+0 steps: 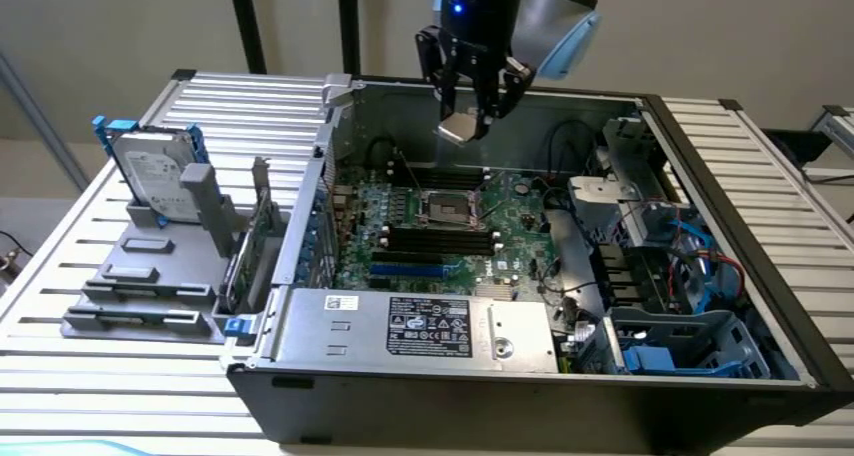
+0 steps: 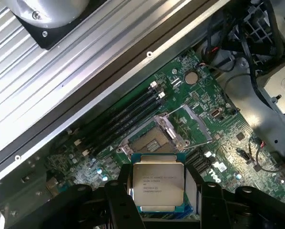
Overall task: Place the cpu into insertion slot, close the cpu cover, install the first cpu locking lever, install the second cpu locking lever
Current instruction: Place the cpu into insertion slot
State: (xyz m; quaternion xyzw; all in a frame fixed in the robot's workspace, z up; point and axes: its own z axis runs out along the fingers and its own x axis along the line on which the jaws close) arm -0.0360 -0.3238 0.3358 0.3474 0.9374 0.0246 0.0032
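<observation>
The cpu (image 2: 158, 185), a flat square chip with a pale metal face, is held between my gripper's (image 2: 157, 191) black fingers, which are shut on its sides. In the exterior view the gripper (image 1: 465, 116) hangs above the open computer case with the cpu (image 1: 458, 127) tilted at its tip, well above the board. The insertion slot (image 1: 447, 209) (image 2: 149, 143) is a dark square socket amid the green motherboard (image 1: 514, 238), lying uncovered. Its cpu cover (image 2: 192, 125) is a thin metal frame swung up beside the socket.
Long black memory slots (image 1: 434, 243) lie in front of the socket. A silver power supply (image 1: 414, 328) fills the case's front. Drive cages and cables (image 1: 654, 266) crowd the exterior view's right. A large hard drive (image 1: 154, 171) stands in a grey fixture outside the case.
</observation>
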